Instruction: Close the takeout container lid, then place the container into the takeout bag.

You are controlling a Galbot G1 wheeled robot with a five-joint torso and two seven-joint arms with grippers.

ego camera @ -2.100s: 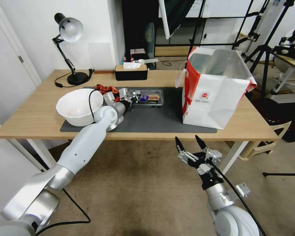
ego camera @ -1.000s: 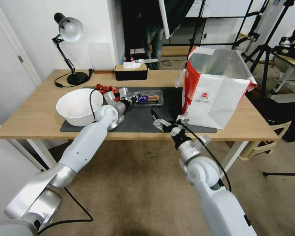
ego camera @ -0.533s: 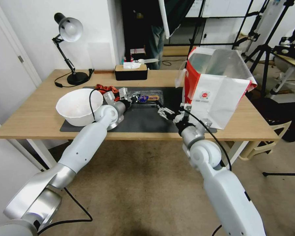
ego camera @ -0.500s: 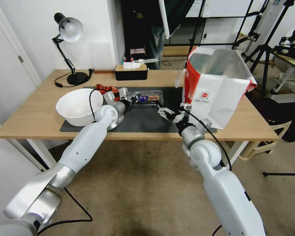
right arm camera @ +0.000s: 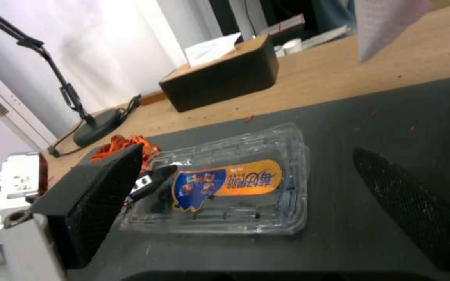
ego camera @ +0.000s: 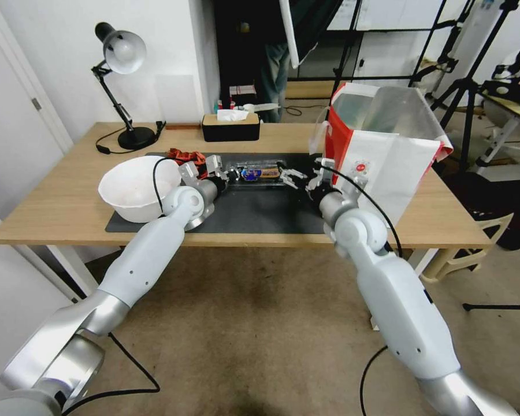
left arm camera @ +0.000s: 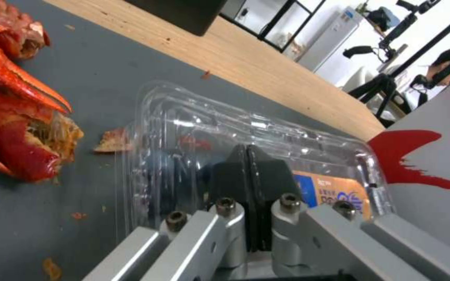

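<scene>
Both arms reached forward over the table. The left gripper (ego camera: 232,172) pointed toward the right, its black fingertips (left arm camera: 249,171) pressed together with no gap between them. The right gripper (ego camera: 294,175) faced it from the other side, its two mesh-textured pads (right arm camera: 100,195) spread wide apart, wrist bent inward from a raised elbow.

Light wooden rectangular table (ego camera: 63,202) on beige floor (ego camera: 242,323); white wall (ego camera: 58,63) behind black desk lamp (ego camera: 121,58).
</scene>
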